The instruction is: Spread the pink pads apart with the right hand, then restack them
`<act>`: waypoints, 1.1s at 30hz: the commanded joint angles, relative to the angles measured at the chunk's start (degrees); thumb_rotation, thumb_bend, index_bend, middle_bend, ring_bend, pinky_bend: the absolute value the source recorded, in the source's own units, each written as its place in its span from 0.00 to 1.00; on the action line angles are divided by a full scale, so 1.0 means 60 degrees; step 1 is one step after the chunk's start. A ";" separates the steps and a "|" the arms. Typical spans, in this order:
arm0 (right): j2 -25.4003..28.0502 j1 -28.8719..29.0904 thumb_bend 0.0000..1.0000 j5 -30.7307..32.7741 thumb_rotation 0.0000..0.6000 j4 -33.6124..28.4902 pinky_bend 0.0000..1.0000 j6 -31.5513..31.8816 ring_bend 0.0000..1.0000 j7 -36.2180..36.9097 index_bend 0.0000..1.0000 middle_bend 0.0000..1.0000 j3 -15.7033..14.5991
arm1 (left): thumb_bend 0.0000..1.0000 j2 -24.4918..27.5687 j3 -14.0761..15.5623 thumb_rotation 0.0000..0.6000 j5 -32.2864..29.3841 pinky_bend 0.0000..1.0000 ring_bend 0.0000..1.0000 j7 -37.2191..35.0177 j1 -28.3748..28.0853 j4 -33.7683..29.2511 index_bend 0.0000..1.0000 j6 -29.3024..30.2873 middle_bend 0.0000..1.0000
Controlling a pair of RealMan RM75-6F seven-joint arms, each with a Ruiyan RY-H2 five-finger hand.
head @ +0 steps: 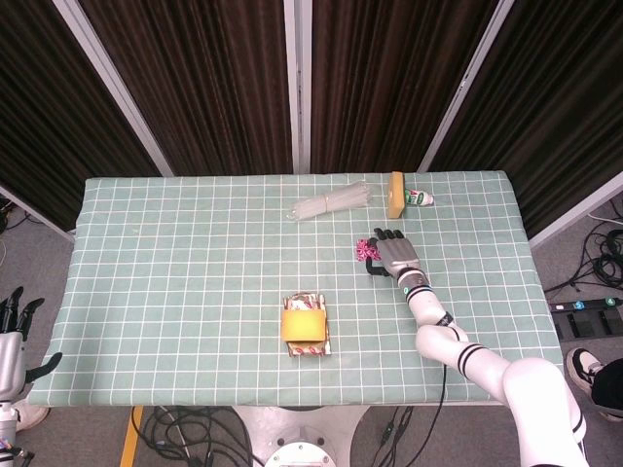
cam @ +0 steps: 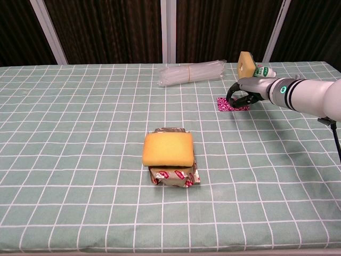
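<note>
A: Head view, position?
B: High above the table [head: 146, 292], looking steeply down; whole checked cloth, dark curtains behind and floor cables included. Far off.

A: Chest view?
B: Low, near the front edge, facing down at a slant across the table [cam: 64, 160] toward the curtains. Closer; side edges cropped.

A: Shared items?
B: Yellow sponge [head: 303, 324] [cam: 168, 149], clear plastic bundle [head: 331, 202] [cam: 191, 72], right hand [head: 394, 258] [cam: 244, 96] over the pink pads [head: 367, 250] [cam: 226, 104]. Left hand [head: 12, 336]: head view only.
</note>
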 commanded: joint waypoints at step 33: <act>0.2198 -0.1054 0.57 -0.0387 0.37 -0.3969 0.00 0.1876 0.00 -0.0959 0.22 0.01 -0.1048 | 0.20 -0.0145 -0.0020 1.00 0.0055 0.13 0.09 -0.0156 -0.0032 0.0217 0.22 -0.0081 0.09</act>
